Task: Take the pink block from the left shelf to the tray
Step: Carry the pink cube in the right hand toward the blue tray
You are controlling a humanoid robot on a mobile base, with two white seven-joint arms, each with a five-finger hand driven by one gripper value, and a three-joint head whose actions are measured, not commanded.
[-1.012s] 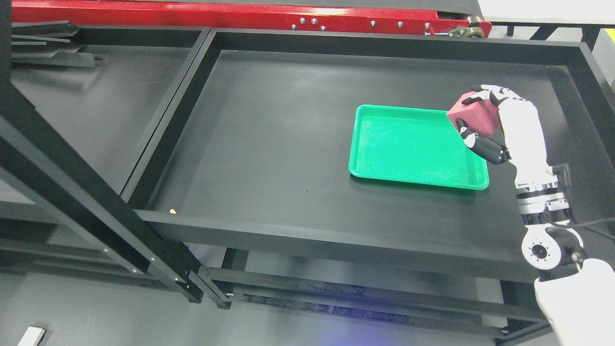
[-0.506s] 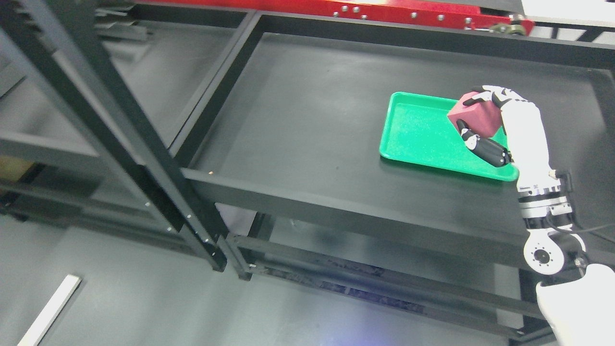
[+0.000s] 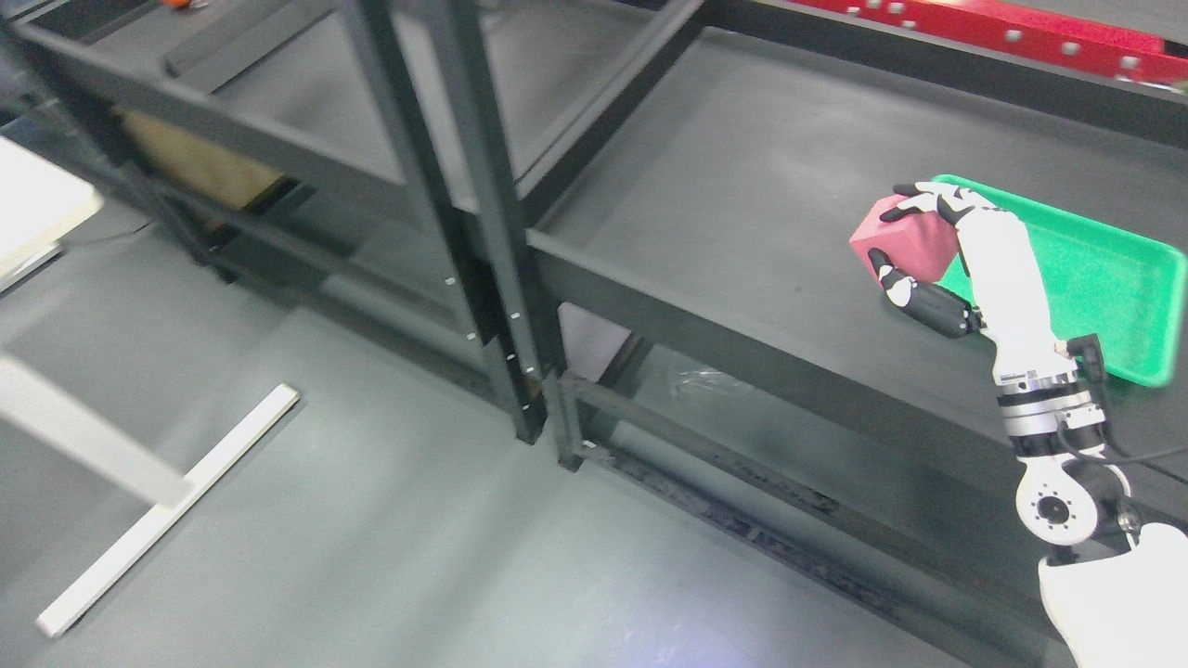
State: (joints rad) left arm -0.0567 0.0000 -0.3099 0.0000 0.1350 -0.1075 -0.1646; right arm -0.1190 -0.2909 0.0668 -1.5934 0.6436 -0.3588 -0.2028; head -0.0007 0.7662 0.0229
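Observation:
My right hand (image 3: 914,243) is shut on the pink block (image 3: 902,243) and holds it in the air above the black shelf surface, just left of the green tray (image 3: 1109,278). The thumb (image 3: 919,297) presses the block from below and the fingers wrap over its top. The tray lies on the right shelf (image 3: 742,186) and its inside is bare. My right arm comes up from the lower right corner. The left arm does not show.
A black upright post (image 3: 483,232) stands between the left shelf unit (image 3: 232,121) and the right shelf. A red beam (image 3: 1002,23) runs along the back. A white bar (image 3: 167,520) lies on the grey floor at the lower left.
The whole picture has shifted to the right, so the camera has turned left. The hand keeps its hold on the pink block; the tray now lies further right of it.

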